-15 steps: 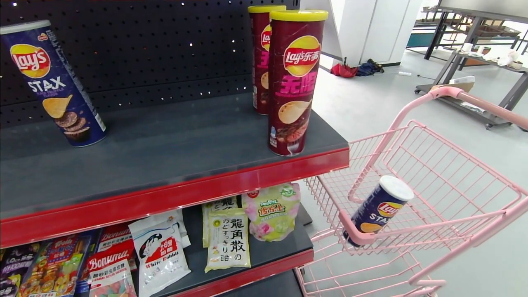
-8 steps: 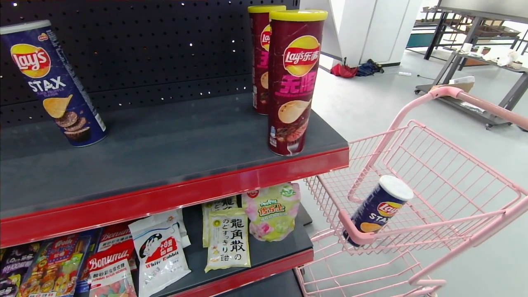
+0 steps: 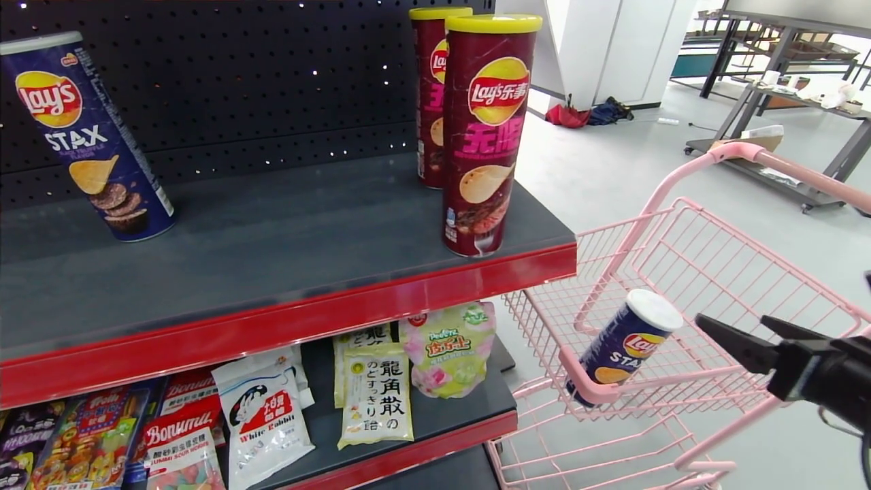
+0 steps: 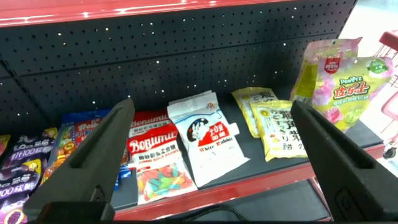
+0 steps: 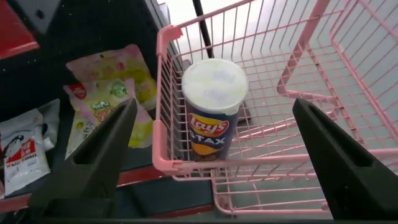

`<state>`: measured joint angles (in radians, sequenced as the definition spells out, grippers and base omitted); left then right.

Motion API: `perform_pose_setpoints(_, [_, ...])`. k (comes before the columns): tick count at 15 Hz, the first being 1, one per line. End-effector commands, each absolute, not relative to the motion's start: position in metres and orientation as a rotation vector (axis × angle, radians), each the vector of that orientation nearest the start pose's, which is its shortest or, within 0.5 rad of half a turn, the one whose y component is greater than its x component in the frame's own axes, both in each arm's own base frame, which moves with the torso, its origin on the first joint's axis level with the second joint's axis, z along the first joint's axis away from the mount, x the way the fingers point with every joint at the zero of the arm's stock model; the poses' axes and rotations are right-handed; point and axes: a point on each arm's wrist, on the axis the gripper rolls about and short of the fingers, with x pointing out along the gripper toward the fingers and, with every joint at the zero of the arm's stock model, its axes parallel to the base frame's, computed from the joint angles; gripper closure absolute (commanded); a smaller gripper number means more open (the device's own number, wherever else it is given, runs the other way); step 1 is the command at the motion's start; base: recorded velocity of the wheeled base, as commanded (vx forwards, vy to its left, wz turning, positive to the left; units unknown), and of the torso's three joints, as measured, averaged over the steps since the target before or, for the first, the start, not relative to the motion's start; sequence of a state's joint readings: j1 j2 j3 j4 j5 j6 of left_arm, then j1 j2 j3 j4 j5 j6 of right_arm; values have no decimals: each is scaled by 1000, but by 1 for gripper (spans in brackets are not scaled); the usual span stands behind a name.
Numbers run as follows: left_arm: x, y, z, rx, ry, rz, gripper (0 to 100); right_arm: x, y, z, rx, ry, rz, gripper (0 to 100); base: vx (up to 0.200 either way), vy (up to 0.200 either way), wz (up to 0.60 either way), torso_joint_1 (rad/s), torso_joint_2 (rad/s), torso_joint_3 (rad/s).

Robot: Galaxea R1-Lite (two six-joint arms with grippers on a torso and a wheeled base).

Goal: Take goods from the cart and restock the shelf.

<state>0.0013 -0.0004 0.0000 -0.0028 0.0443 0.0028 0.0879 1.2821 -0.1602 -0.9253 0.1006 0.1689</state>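
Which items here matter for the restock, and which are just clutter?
Job: blue can in corner of pink cart; upper shelf; open right hand near the can.
Lying about: two maroon cans and shelved blue can, already stocked; snack bags on lower shelf.

The cart (image 3: 731, 151) is pink wire mesh. The can (image 3: 622, 347) in it is navy with a white lid and a red-and-yellow logo. The shelf (image 3: 272, 245) is dark grey with a red front edge, backed by black pegboard (image 3: 238, 82) dotted with holes. On it stand another navy can (image 3: 88, 136) and 2 maroon cans (image 3: 484, 136) with yellow lids. Below lie a white bag (image 3: 262, 415) with a red patch, a yellow-and-white packet (image 3: 376, 395) and a green-and-pink pouch (image 3: 449, 350). The right pincer (image 3: 729, 320) is black.
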Motion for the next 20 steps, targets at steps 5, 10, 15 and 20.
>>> perform_pose_setpoints(5, [-23, 1, 76, 3, -3, 46, 0, 222, 37, 66, 169, 417, 161, 0, 0, 0, 0, 0, 0, 0])
perform_pose_setpoints(10, [-23, 1, 76, 5, -3, 48, 0, 239, 45, 64, 166, 401, 177, 0, 0, 0, 0, 0, 0, 0])
perform_pose_setpoints(15, [-23, 1, 76, 8, -3, 48, 0, 256, 47, 62, 165, 380, 164, 0, 0, 0, 0, 0, 0, 0])
perform_pose_setpoints(20, [-23, 1, 76, 8, -3, 49, 0, 273, 48, 60, 166, 357, 137, 0, 0, 0, 0, 0, 0, 0])
